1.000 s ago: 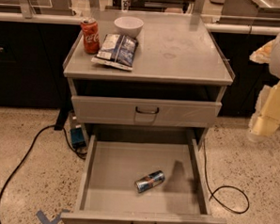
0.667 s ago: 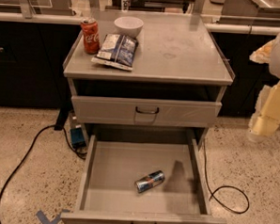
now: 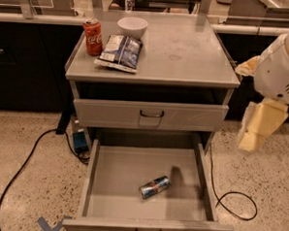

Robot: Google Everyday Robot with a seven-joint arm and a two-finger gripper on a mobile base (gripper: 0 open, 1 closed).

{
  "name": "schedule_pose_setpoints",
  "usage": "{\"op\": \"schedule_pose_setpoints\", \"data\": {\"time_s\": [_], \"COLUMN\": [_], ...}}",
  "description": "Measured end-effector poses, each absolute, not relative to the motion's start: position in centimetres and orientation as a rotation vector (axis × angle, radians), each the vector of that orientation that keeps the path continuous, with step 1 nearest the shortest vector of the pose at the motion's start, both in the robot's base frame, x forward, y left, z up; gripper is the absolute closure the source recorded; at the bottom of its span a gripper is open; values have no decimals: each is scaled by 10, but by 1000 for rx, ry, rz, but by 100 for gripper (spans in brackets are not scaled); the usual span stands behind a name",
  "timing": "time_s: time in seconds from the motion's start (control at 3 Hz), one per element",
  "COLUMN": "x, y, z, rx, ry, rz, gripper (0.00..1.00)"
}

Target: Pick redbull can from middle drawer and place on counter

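Note:
The redbull can (image 3: 155, 186) lies on its side on the floor of the open middle drawer (image 3: 112, 174), right of centre, towards the front. The drawer is pulled fully out at the bottom of the cart. The counter (image 3: 186, 51) is the grey top of the cart. My gripper (image 3: 258, 127) hangs at the right edge of the view, beside the cart's right side, about level with the closed upper drawer front (image 3: 149, 115). It is above and to the right of the can and well apart from it.
On the counter's left part stand a red cola can (image 3: 93, 36), a white bowl (image 3: 132, 26) and a chip bag (image 3: 120, 52). Black cables run over the floor at the left (image 3: 20, 171) and the right (image 3: 237, 202). A long pale ledge with dark cabinets runs behind.
My arm and gripper have moved a little to the left and down, closer to the cart's right side. The can and the drawer have not moved.

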State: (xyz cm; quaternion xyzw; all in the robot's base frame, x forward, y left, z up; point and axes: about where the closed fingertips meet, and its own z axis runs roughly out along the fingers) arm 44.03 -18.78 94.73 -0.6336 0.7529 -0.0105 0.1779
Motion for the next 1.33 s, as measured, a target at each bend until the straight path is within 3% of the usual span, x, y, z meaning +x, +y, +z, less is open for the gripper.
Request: {"op": "schedule_pose_setpoints", "data": {"time_s": [1.33], "x": [425], "y": [-160], "z": [735], "rx": [-1925], "ry": [2205], "rz": [130], "gripper": [0]}}
